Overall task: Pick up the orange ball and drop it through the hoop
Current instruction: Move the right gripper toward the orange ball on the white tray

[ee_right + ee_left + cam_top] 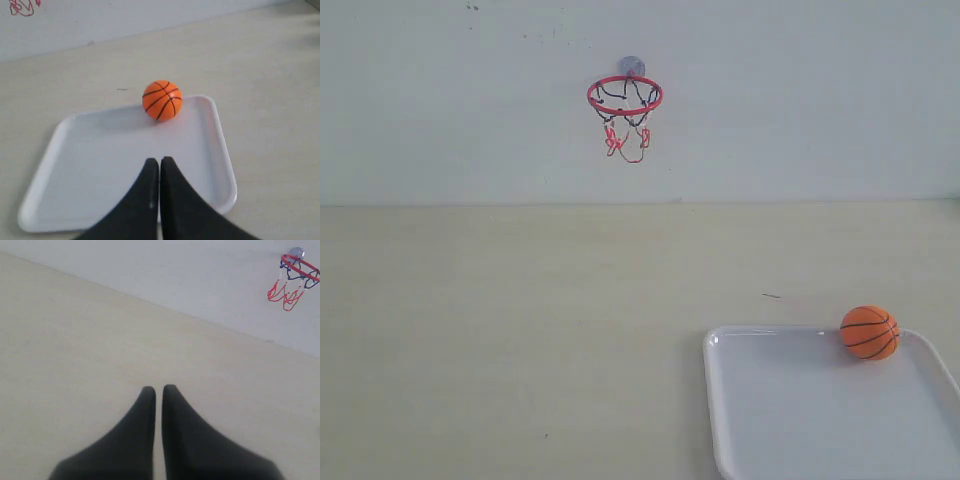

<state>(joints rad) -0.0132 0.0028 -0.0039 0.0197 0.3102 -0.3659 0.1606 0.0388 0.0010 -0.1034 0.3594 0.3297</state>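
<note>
The orange ball (870, 332) (161, 100), a mini basketball with black seams, rests at the far edge of a white tray (790, 420) (95, 165). The hoop (625, 95) (299, 267), red rim with black-and-red net, hangs on the back wall by a grey suction cup. My right gripper (159, 161) is shut and empty, hovering over the tray short of the ball. My left gripper (158, 388) is shut and empty over bare table, far from the hoop. Neither gripper appears in the exterior view.
A pale wooden tabletop (500, 330) stretches from the white wall (800, 100) to the front. The tray sits at the front right. A small dark mark (772, 296) lies on the table beyond the tray.
</note>
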